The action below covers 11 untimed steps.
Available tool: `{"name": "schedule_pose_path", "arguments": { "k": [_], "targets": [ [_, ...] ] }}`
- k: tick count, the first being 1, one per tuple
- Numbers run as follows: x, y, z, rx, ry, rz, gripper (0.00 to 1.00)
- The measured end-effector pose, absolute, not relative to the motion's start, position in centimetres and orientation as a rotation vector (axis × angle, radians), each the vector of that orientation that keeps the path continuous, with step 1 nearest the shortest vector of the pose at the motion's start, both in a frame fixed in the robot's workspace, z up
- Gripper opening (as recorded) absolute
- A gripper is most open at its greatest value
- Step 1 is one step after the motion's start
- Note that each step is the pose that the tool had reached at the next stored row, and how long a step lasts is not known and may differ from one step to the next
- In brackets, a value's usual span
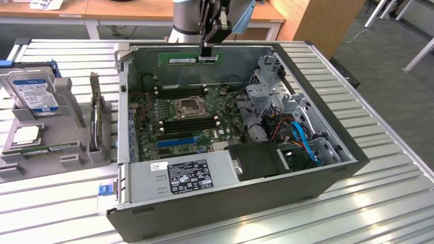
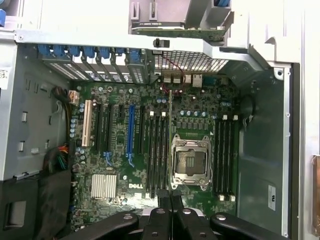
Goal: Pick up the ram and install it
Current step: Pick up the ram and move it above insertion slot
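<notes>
The ram [image 1: 184, 59] is a long green stick with a white sticker. It hangs level above the back of the open computer case [image 1: 318, 190]. My gripper [image 1: 208, 55] is shut on the stick's end toward the exterior view's right. In the wrist view the ram [image 2: 170, 135] shows edge-on as a thin line running out from between my fingertips, with the gripper [image 2: 170, 196] over the motherboard [image 2: 190, 112]. Black memory slots [image 2: 157, 150] lie beside the CPU socket [image 2: 190, 161], and more slots [image 2: 223, 155] sit on its other side.
A grey holder [image 1: 68, 96] at the exterior view's left carries a hard drive [image 1: 32, 91], a CPU [image 1: 26, 134], another green stick [image 1: 51, 149] and an upright card [image 1: 97, 114]. The power supply [image 1: 190, 175], a drive cage [image 1: 268, 96] and blue cables [image 1: 303, 140] crowd the case.
</notes>
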State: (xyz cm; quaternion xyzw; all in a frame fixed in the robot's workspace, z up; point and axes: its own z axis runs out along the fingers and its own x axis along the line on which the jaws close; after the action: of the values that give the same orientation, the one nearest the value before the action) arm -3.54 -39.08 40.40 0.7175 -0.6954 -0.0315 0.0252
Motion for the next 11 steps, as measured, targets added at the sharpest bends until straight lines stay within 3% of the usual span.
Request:
{"name": "schedule_pose_path", "arguments": {
  "k": [11],
  "targets": [
    [-3.5,-39.1,38.6,2.218,-2.150,-0.097,0.11]
  ]
}}
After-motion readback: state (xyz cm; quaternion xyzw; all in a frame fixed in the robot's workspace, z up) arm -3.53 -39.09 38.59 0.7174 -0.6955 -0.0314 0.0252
